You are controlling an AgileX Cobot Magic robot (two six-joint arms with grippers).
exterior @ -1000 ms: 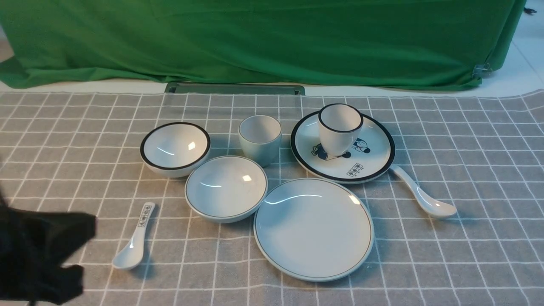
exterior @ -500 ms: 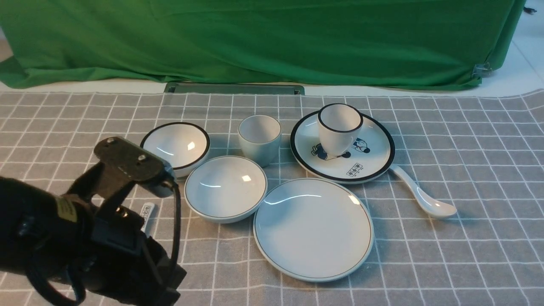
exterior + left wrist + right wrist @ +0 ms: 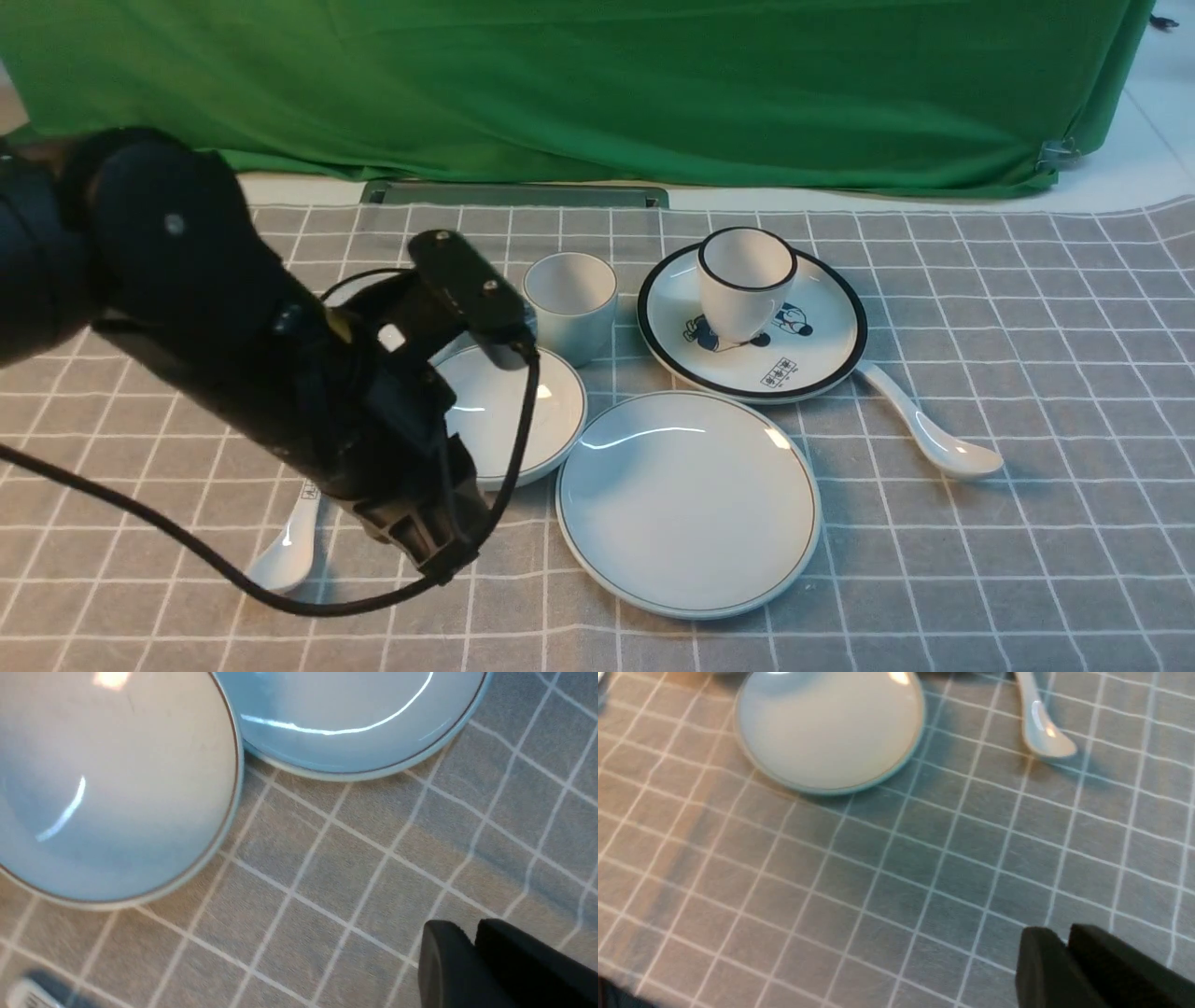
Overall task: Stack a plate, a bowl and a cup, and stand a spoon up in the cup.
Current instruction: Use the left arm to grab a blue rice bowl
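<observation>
1. Plate (image 3: pixel 689 504), pale blue-grey, lies flat and bare on the checked cloth (image 3: pixel 1027 373), at the middle of the front view; take it as the dial's centre.
2. The bowl (image 3: pixel 532 411) sits at 10 o'clock, upright, its rim right against the plate's rim; whether they touch I cannot tell. The left arm (image 3: pixel 233 327) covers its left half.
3. The cup (image 3: pixel 571 303) stands upright at 11 o'clock, just behind the bowl.
4. The spoon (image 3: pixel 924 429) lies at 2 o'clock, scoop up, its handle end running to the rim of the printed plate (image 3: pixel 812 345), which sits at 1 o'clock with a black-rimmed cup (image 3: pixel 745 280) on it.
5. A marked spoon (image 3: pixel 285 555) lies at 9 o'clock, partly hidden by the arm.
6. The left gripper (image 3: pixel 467 938) hangs above bare cloth near the bowl and plate, its fingers (image 3: pixel 523 961) pressed together on nothing.
7. The right gripper (image 3: pixel 1059 942) is over bare cloth at about 5 o'clock, its fingers (image 3: pixel 1111 961) side by side, with a small gap left and nothing to be seen between them.
</observation>
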